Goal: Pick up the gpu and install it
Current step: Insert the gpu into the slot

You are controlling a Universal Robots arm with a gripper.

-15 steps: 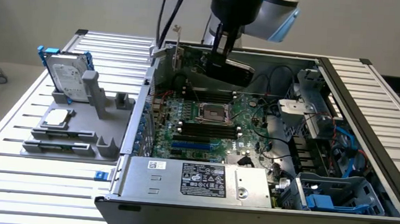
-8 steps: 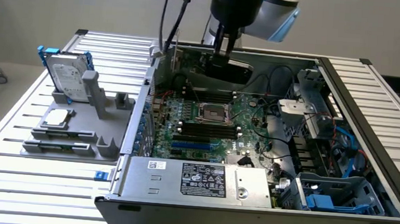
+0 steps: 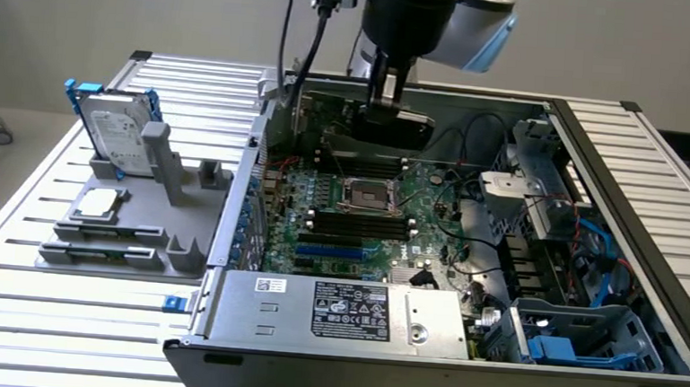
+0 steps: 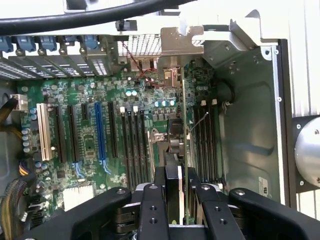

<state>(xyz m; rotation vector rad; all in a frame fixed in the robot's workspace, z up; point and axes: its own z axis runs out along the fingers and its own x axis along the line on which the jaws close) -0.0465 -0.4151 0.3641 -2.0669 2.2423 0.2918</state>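
The gpu [image 3: 387, 130] is a flat black card hanging edge-down over the rear part of the motherboard [image 3: 318, 232] inside the open computer case [image 3: 588, 136]. My gripper [image 3: 381, 104] is shut on the card's upper edge. In the wrist view the gpu [image 4: 174, 142] runs edge-on away from my gripper [image 4: 175, 175], with a black finger [image 4: 152, 200] on each side of it. Beneath the card lie the board's memory slots [image 4: 134, 145] and the processor area; the long expansion slots, one of them blue [image 4: 100, 130], sit off to one side of it.
A silver hard drive with blue frame [image 3: 119, 130] stands in a grey fixture [image 3: 127, 230] on the slatted table at the exterior view's left. The power supply [image 3: 338, 310] fills the case's near end. Cables and drive cages [image 3: 557, 260] crowd its right side.
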